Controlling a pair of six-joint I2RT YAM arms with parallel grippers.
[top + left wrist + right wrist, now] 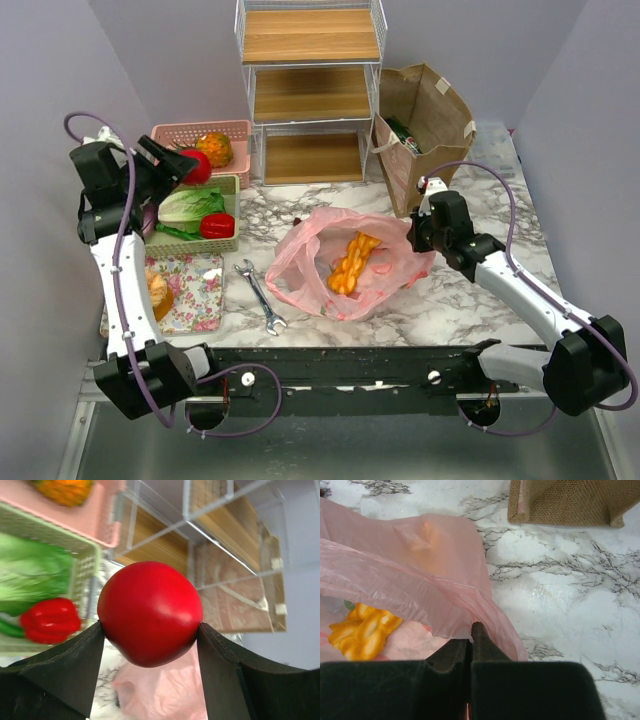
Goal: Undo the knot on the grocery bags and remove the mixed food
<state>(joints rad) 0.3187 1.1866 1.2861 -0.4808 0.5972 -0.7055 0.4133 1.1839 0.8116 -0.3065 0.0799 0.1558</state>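
left jaws grip red round vegetable [150, 612]; right jaws closed on pink bag [395, 580] edge.

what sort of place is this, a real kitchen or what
Likely a lab bench staged as a kitchen: robot arms bolted to a marble-look table, plain walls, a wire shelf.

A wrench [259, 294] lies on the marble table [400, 320] beside a floral tray [200, 290]
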